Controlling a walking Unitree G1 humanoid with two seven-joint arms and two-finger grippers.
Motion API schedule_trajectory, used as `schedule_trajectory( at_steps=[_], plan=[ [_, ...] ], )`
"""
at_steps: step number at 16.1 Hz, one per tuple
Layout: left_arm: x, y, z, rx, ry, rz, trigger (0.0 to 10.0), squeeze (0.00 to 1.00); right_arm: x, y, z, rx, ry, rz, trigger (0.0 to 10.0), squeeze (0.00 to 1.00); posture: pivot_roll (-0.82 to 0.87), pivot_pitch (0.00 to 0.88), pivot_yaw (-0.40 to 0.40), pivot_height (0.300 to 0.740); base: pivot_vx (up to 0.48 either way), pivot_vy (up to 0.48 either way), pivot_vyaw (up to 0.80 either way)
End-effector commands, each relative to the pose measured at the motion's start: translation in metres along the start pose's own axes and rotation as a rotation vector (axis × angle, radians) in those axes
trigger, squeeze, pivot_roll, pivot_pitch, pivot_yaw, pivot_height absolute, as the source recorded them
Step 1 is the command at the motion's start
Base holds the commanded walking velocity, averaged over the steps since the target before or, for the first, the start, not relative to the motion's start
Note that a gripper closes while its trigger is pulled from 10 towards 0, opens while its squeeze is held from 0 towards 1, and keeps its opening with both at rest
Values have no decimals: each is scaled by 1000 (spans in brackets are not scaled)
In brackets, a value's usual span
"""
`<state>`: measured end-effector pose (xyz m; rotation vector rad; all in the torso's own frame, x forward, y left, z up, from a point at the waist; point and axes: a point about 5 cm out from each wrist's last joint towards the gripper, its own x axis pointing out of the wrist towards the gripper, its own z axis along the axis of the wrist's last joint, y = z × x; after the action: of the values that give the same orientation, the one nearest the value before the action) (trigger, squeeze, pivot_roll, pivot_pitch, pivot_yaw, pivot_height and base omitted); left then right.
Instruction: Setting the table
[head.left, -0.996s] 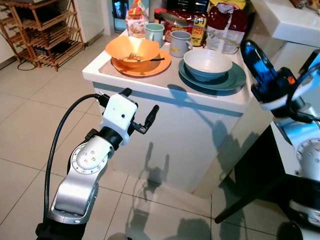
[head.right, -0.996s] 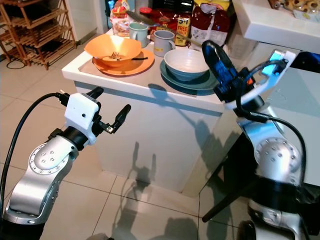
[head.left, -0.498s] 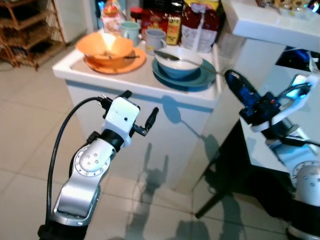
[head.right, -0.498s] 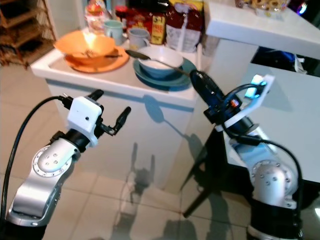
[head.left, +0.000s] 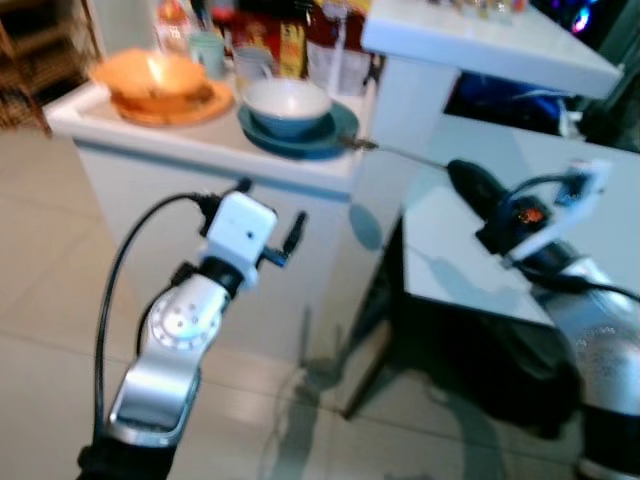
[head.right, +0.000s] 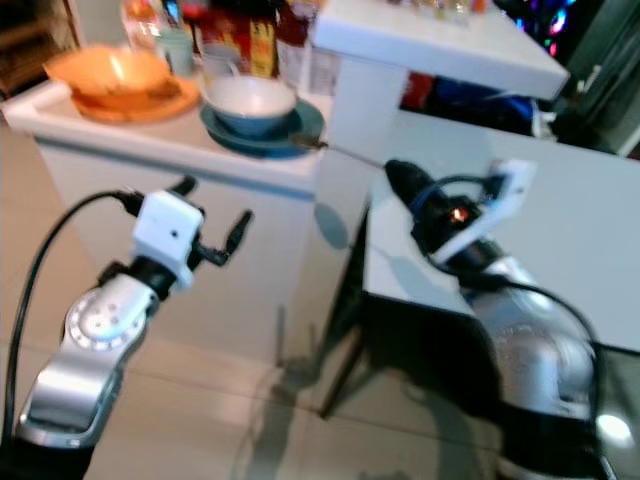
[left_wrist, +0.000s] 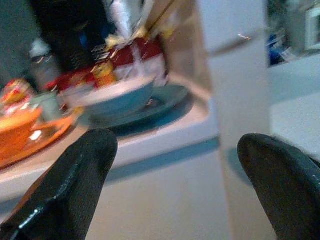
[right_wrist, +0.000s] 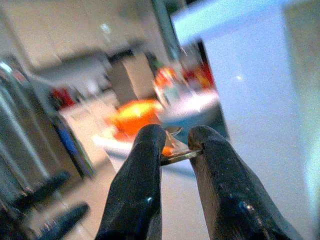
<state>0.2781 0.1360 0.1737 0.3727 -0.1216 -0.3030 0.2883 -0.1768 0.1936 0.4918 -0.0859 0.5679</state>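
Spoon (right_wrist: 175, 145) lifted off bowl (head.left: 287, 104); right hand (right_wrist: 175, 150) pinches handle.

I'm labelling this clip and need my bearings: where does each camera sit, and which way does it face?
Left eye view: on the head, facing forward and down at the counter and white table; both arms show.
Right eye view: the stereo twin, same scene and arms.
Left wrist view: on the left wrist, looking between open fingers at the blue bowl.
Right wrist view: on the right wrist, along fingers pinching a spoon, toward the counter.
Shared: all show the orange bowl.
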Motion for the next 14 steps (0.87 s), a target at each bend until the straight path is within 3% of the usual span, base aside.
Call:
schedule_trajectory(
  at_steps=[1, 2, 4, 10, 12, 14],
  plan=[
    [3, 3, -2, 15, 21, 43, 10000, 478, 2, -13, 8, -55, -62, -133, 10000, 0, 6, 0, -99, 740, 0, -480, 0],
    [3, 6, -2, 24, 25, 54, 10000, 478, 4, -17, 8, -21, -90, -182, 10000, 0, 6, 0, -99, 740, 0, -480, 481],
    [4, 7, -2, 37, 29, 67, 10000, 478, 8, -16, 2, -91, -75, -216, 10000, 0, 9, 0, -102, 740, 0, -480, 800],
    [9, 4, -2, 54, 28, 62, 10000, 482, 4, -26, -5, -137, -79, -329, 10000, 0, -3, 0, -84, 740, 0, -480, 800],
    [12, 3, 0, 60, 19, 48, 10000, 482, 1, -35, -7, -245, -51, -401, 10000, 0, -7, 0, -70, 740, 0, -480, 0],
    [14, 3, -1, 65, 20, 33, 10000, 486, -3, -39, -1, -245, -125, -499, 10000, 0, -26, 0, -42, 740, 0, -480, 0]
  ],
)
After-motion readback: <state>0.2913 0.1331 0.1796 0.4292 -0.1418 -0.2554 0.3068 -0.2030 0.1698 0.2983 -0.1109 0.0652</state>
